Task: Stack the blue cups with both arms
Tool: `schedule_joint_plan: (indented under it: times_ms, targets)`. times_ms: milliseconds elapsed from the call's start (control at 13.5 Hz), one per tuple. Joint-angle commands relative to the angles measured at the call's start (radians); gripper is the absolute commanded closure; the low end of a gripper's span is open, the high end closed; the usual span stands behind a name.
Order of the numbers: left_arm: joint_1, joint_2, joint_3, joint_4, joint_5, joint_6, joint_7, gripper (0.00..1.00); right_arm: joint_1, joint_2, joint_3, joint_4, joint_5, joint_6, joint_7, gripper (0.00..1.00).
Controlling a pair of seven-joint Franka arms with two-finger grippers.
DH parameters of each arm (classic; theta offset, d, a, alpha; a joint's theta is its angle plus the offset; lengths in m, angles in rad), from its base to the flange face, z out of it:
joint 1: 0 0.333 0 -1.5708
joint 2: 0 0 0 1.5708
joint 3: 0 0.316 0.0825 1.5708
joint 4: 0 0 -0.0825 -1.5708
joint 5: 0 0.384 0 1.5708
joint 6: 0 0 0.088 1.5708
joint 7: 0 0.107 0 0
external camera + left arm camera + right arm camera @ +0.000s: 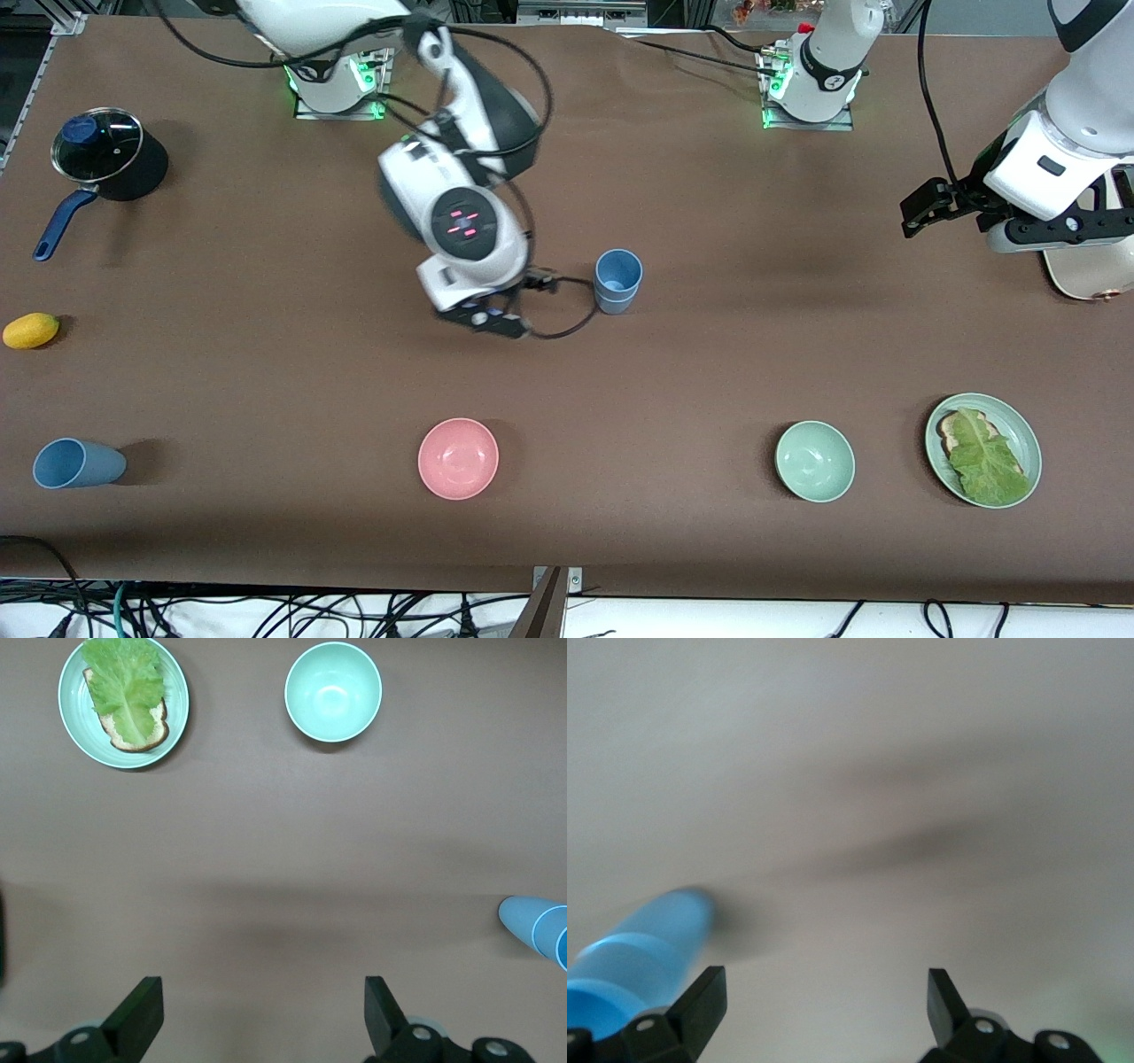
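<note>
Surface: I see a brown matte table (709,372) with cables hanging below the edge nearest the front camera.
Landmark: I place everything from the stacked blue cups (617,281), two nested upright mid-table.
Blue cups: three by my count; the third, a lone blue cup (78,463), lies on its side well toward the right arm's end and nearer the camera.
Bowls: two, a pink bowl (458,458) and a green bowl (815,461), both nearer the camera.
Plate: one green plate (1026,434) with toast and lettuce, toward the left arm's end.
Right gripper (824,1010): fingers spread, empty, just beside the stack.
Left gripper (264,1014): fingers spread, empty, well apart toward its own end, waiting.
</note>
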Motion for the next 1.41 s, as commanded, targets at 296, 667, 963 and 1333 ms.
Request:
schedule_joint_plan:
  times_ms: [296, 667, 963, 1333]
  targets:
    - [0.002, -0.006, -0.004, -0.001, -0.010, -0.001, 0.003, 0.00, -0.005, -0.135, -0.321, -0.019, -0.024, -0.174, -0.449, 0.00]
    - [-0.005, -0.006, -0.005, -0.001, -0.010, -0.001, 0.001, 0.00, -0.009, -0.191, -0.405, -0.019, -0.018, -0.196, -0.512, 0.00]
    - [-0.006, -0.008, -0.021, -0.001, -0.010, -0.001, -0.001, 0.00, -0.009, -0.193, -0.441, -0.019, -0.020, -0.199, -0.607, 0.00]
    - [0.002, -0.009, -0.021, -0.001, -0.010, -0.014, 0.001, 0.00, -0.283, -0.407, -0.206, -0.248, -0.029, -0.040, -0.601, 0.00]
